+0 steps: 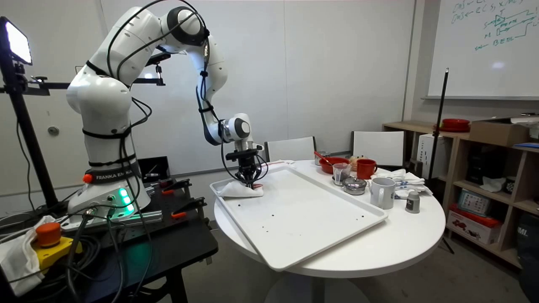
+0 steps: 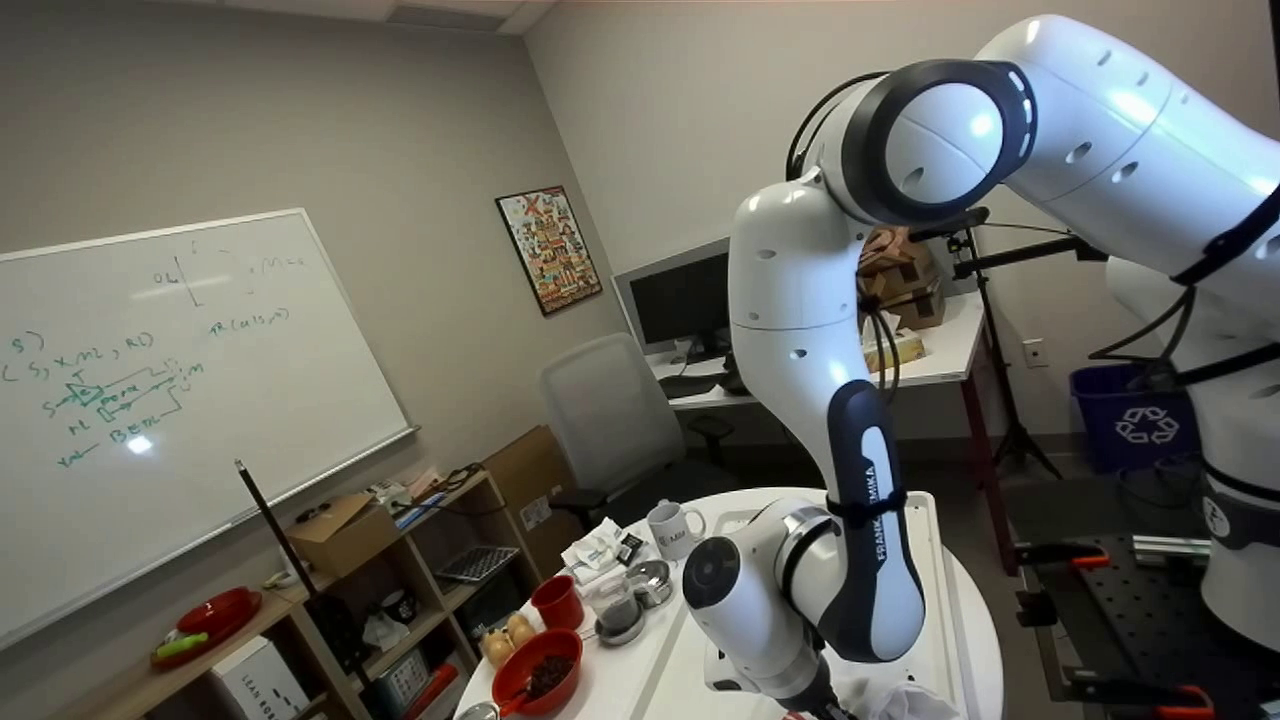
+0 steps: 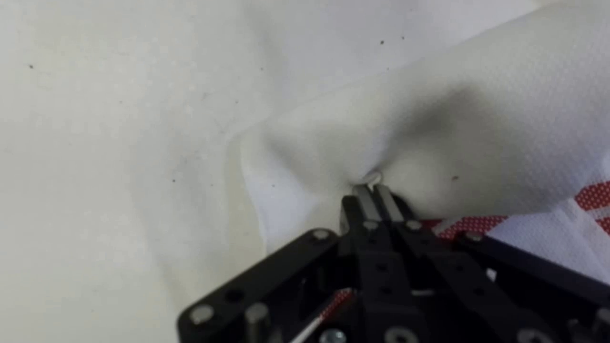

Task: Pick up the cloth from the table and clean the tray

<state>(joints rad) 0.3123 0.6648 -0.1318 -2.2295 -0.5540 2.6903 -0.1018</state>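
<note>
A white cloth (image 1: 240,190) with red patterned stripes lies bunched in the far left corner of the large white tray (image 1: 303,202). The tray carries several small dark specks. In the wrist view, my gripper (image 3: 373,186) is shut with a small pinch of the cloth (image 3: 491,133) between its fingertips. The cloth spreads around the fingers and rests on the tray (image 3: 71,190), where a few specks show. In an exterior view, the gripper (image 1: 250,184) points down onto the cloth. In an exterior view, the arm hides much of the tray (image 2: 942,590), and the cloth (image 2: 905,702) is partly cut off.
The round white table (image 1: 404,240) bears a red bowl (image 1: 332,165), a clear cup (image 1: 340,173), a red mug (image 1: 367,168), a metal lidded dish (image 1: 354,185), a grey mug (image 1: 382,193), a small grey bottle (image 1: 413,202) and folded cloths (image 1: 400,181) beside the tray.
</note>
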